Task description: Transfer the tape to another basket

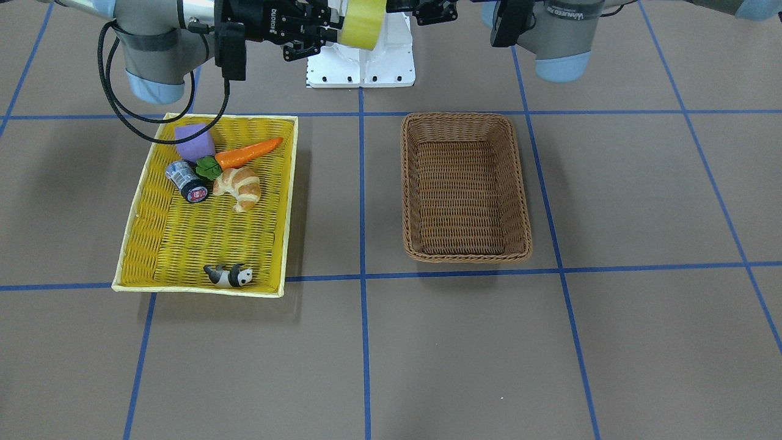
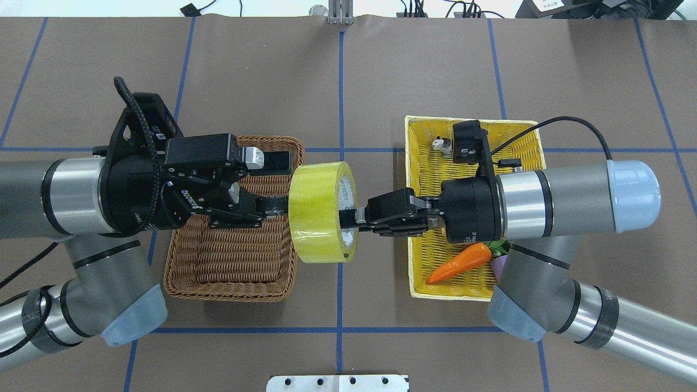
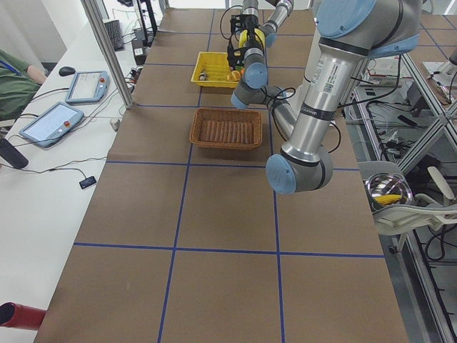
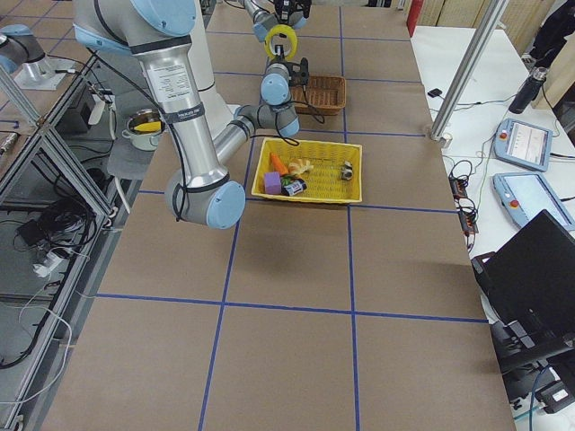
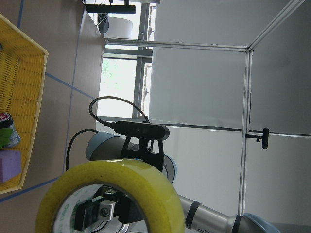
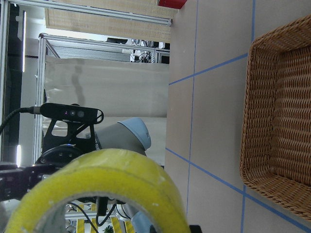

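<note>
The yellow tape roll [image 2: 318, 212] hangs in the air between my two grippers, over the gap between the two baskets; it also shows in the front view [image 1: 363, 24]. My right gripper [image 2: 348, 218] reaches into the roll's core from the right and is shut on its wall. My left gripper [image 2: 283, 184] is at the roll's left face with its fingers spread, open. The brown wicker basket [image 2: 228, 291] lies below my left gripper and holds nothing [image 1: 464, 116]. The roll fills the bottom of both the left wrist view [image 5: 112, 189] and the right wrist view [image 6: 97, 184].
The yellow woven tray [image 1: 201, 290] lies under my right arm. It holds a carrot [image 1: 250, 153], a croissant [image 1: 241, 186], a dark can [image 1: 186, 180], a purple block [image 1: 194, 142] and a panda figure [image 1: 229, 276]. The robot's white base [image 1: 360, 67] is behind.
</note>
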Motion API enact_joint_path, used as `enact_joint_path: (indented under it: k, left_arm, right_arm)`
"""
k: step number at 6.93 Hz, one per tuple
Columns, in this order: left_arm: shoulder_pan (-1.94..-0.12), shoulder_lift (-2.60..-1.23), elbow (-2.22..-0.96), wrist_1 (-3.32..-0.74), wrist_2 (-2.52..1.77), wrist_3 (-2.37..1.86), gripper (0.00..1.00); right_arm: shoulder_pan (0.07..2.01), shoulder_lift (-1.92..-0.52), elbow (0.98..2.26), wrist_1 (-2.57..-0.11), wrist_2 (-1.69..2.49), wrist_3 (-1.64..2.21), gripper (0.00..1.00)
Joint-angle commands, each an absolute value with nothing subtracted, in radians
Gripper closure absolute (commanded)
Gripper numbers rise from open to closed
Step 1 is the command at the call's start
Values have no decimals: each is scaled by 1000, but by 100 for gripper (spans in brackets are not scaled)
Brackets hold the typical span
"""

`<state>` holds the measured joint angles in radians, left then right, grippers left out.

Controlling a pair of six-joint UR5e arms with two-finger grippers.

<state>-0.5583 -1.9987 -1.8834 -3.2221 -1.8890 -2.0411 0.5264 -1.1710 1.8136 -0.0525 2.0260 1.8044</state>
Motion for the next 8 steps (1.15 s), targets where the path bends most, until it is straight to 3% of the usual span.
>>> enact_joint_path:
  k: [1, 2, 3, 8]
  left_arm:
    - [-548, -1999, -1884, -3223, -1890, -2042, 23]
    - [-542, -1999, -1881, -3221, -1890, -2055, 76]
    - [-540, -1988, -1879, -3220, -1891, -2069, 100]
    - [-548, -1977, -1887, -3221, -1898, -2168, 100]
  right_arm:
    - [512, -1161, 1815, -52, 2025, 1802, 100]
    - [511, -1158, 1813, -54, 2020, 1813, 2]
    - [511, -1157, 1818, -52, 2014, 1878, 0]
    - [523, -1169, 1816, -45, 2025, 1893, 0]
